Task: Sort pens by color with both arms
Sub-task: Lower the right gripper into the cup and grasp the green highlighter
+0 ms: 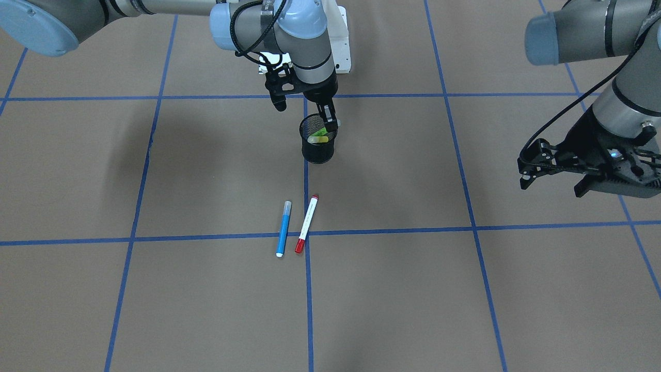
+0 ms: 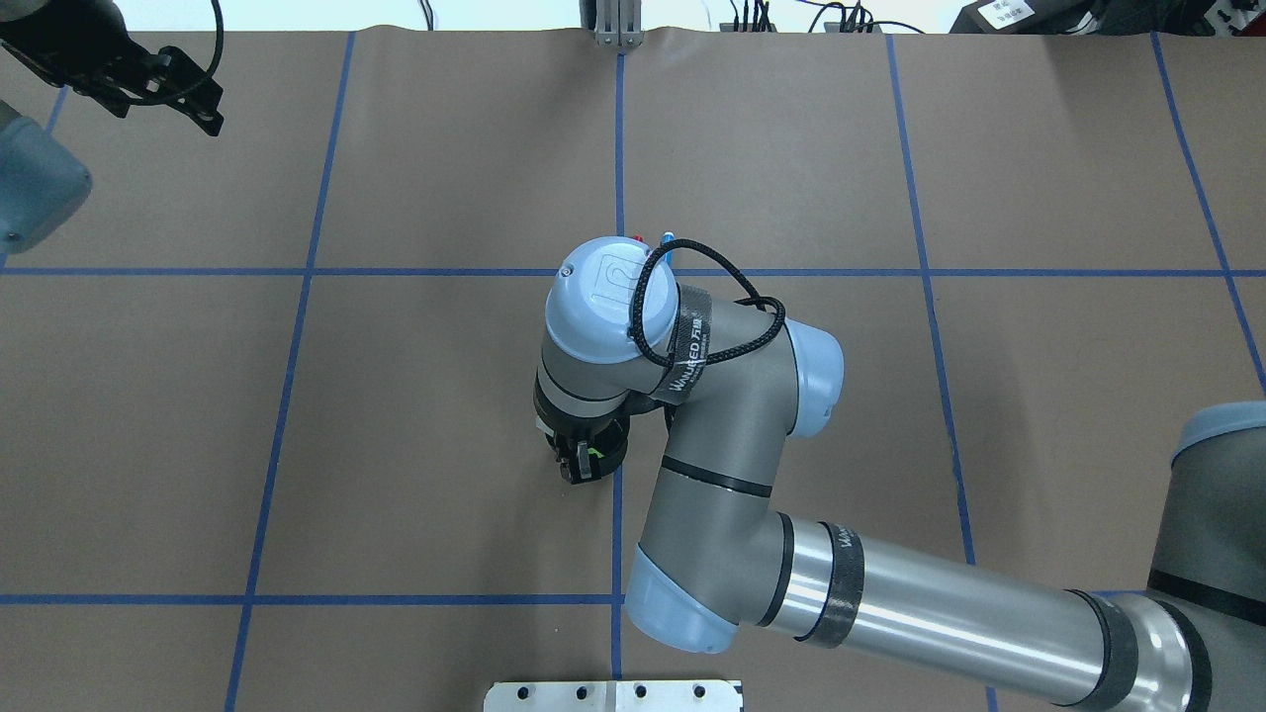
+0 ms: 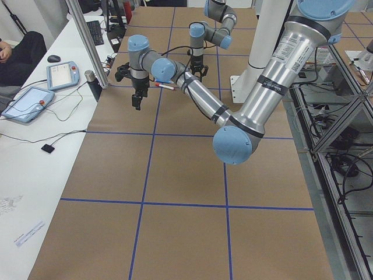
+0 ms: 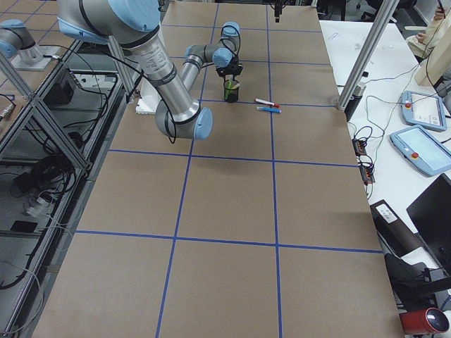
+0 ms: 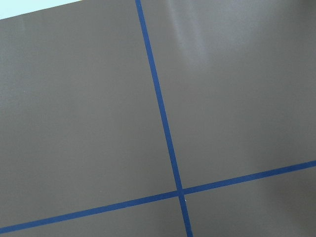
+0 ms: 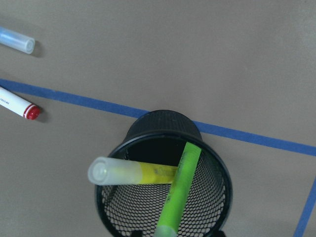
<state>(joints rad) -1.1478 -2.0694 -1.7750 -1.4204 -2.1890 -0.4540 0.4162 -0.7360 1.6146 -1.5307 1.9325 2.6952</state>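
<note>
A blue pen (image 1: 283, 229) and a white pen with red cap and end (image 1: 307, 223) lie side by side on the brown table, in front of a black mesh cup (image 1: 317, 147). Inside the cup, the yellow pen (image 6: 143, 172) leans left and the light green pen (image 6: 180, 192) leans toward the wrist camera. My right gripper (image 1: 330, 123) hangs at the cup's rim, and its fingers are closing around the green pen's upper end. Far off to the side, my left gripper (image 1: 552, 187) hovers open over bare table, holding nothing.
Blue tape lines (image 1: 307, 289) divide the brown table into squares. The robot's white base (image 1: 341, 46) stands behind the cup. Desks with teach pendants (image 3: 58, 74) and a seated person border the far edge.
</note>
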